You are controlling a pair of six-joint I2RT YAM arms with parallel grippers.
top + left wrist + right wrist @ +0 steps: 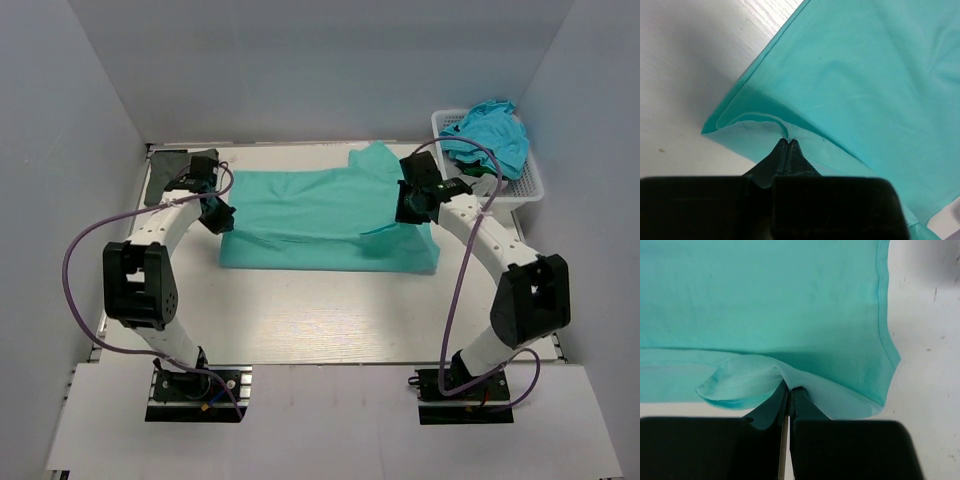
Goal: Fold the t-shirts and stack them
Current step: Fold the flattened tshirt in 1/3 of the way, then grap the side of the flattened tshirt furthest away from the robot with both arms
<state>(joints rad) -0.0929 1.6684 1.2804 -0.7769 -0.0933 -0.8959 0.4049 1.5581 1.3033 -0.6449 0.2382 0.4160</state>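
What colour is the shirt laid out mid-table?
Plain teal-green; the t-shirt shows best in top external.

A white desk [300, 320] with a faint wood grain forms the floor of a pale grey enclosure. The back wall [330, 70] and two side walls rise straight from the desk's edges. At the far right corner stands a white plastic lattice basket [530, 185], close against the right side wall, its open grid showing along the near and right sides. A plain white board [330, 430] lies across the near edge. In the right wrist view the desk carries a few small dark specks [935, 290].
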